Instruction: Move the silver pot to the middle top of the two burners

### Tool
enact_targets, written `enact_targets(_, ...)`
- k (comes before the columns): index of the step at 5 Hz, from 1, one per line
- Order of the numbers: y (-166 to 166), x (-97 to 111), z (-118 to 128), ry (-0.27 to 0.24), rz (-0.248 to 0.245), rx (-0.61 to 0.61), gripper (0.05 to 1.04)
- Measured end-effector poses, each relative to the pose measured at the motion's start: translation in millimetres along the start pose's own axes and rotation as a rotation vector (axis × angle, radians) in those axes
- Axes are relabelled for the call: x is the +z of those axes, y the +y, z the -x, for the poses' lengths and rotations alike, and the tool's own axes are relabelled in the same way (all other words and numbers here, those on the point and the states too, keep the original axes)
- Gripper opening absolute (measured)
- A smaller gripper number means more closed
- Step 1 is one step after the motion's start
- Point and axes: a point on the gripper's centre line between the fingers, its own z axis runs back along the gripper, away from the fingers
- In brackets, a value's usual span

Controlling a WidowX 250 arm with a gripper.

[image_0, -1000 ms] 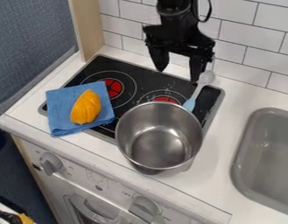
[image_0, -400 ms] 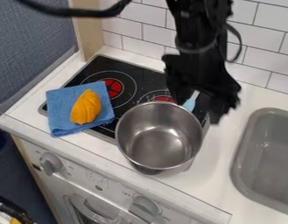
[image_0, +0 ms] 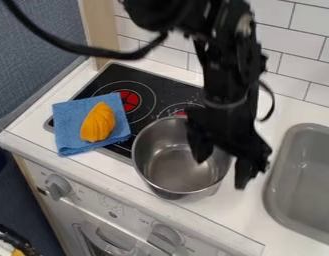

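- Arm has come forward from behind the stove; fingers were over its back edge, now out past its near right corner, about the pot's right rim.
- Fingers spread, nothing pinched: one tip seen against the pot's mouth, the other beyond the rim.
- Silver pot unmoved, upright, overlapping the stove's near right corner and partly over the white tabletop. Blue cloth and yellow thing on it also unmoved, at the stove's left front.
- For the task: looks like lining up a rim grasp. Likely next: lower, close on the wall, lift, carry back to the stove's middle top. A grip on one side could let the pot tilt.
- Right burner mostly covered by arm and pot; the spot is harder to judge from here.
- Arm blurred. Can't tell whether the nearer-in fingertip is inside the pot or above it, nor whether either touches.
- Something black and yellow, cut off, well apart from the stove, bottom left. Can't name it.
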Motion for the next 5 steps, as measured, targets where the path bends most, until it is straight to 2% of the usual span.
enact_targets(1, -9.4, -22.4, 8.5, 0.074, -0.012, -0.035, 0.951)
enact_targets(3, -13.3, -23.1, 8.1, 0.069, -0.024, -0.068, 0.370)
enact_targets(4, -15.2, -22.8, 9.5, 0.076, -0.034, -0.076, 0.165)
enact_targets(5, -14.3, -13.7, 7.7, 0.076, -0.048, -0.098, 0.093)
